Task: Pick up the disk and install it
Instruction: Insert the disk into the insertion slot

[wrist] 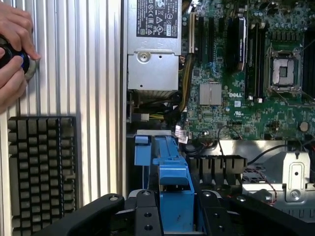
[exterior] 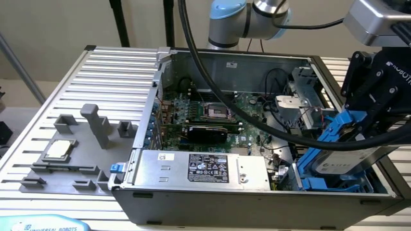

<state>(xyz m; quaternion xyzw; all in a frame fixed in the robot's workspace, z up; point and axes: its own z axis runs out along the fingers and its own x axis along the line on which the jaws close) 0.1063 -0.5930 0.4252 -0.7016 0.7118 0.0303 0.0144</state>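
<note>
Exterior view: black hand (exterior: 361, 120) clamps the blue-framed silver-grey disk (exterior: 347, 160) at four o'clock by its carrier edges, probably stiff, weighty, shock-sensitive.

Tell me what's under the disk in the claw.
Beneath the tilted disk, gripped by the claw, blue drive-bay rails show in a corner of the case. The disk covers the bay's floor, so whatever lies there cannot be seen.
</note>
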